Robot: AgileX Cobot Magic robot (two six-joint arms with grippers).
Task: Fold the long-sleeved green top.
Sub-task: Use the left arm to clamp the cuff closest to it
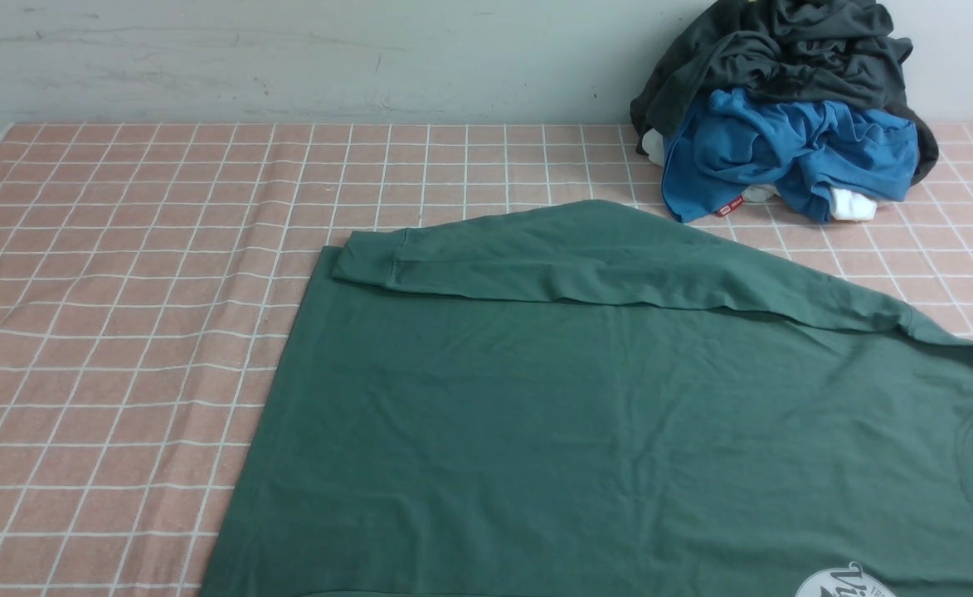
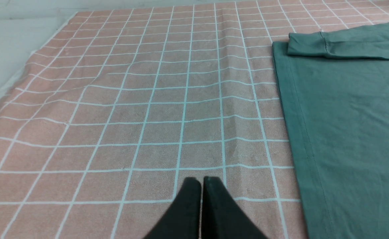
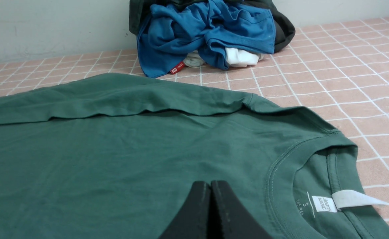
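Right gripper (image 3: 210, 184) seemingly above green top (image 3: 114, 156)

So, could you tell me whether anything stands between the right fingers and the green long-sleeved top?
Nothing visible does. The shut right fingers sit directly above the dark green cotton long-sleeved top, near its ribbed collar. The crumpled bright blue garment lies beyond, by the wall.

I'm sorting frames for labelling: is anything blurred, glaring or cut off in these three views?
Front view: even light, no glare; top and logo cropped at the edge. Left wrist view: cloth sharp, left gripper slightly soft. Right wrist view: sharp, soft shadow under the folded sleeve.
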